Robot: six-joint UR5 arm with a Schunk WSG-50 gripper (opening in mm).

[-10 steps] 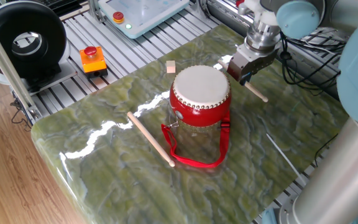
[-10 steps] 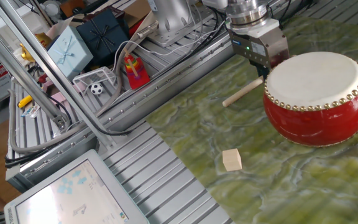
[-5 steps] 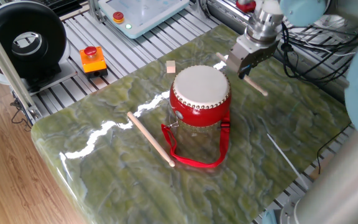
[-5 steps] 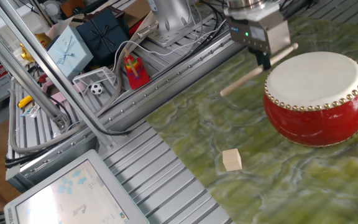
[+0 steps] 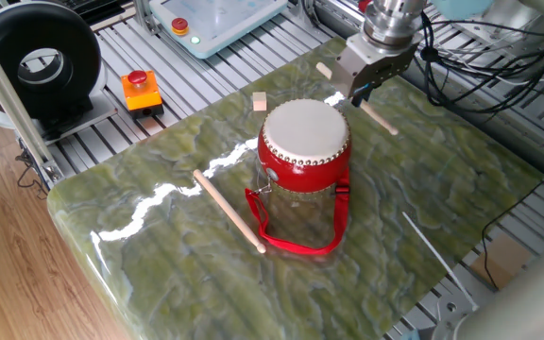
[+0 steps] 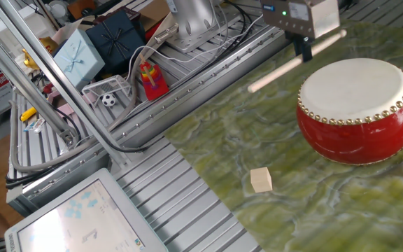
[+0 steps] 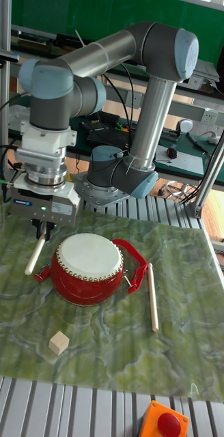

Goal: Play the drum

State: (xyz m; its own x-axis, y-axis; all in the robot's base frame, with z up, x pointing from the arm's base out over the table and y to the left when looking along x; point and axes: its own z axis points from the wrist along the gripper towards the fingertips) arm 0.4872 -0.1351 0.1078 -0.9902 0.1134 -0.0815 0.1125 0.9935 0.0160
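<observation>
One thin wooden stick (image 6: 296,64) pinched in two-finger gripper (image 6: 305,47) beside small red drum (image 5: 304,144): best swung down onto skin centre, clear of studs.

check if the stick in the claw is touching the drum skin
Apart. The other fixed view shows the stick held in the claw, with green table visible between it and the drum.

The green marbled counter (image 5: 159,255) carries the drum (image 5: 304,144), with a wooden stick (image 5: 229,211) and a small wooden block (image 5: 260,101) lying near the drum.
</observation>
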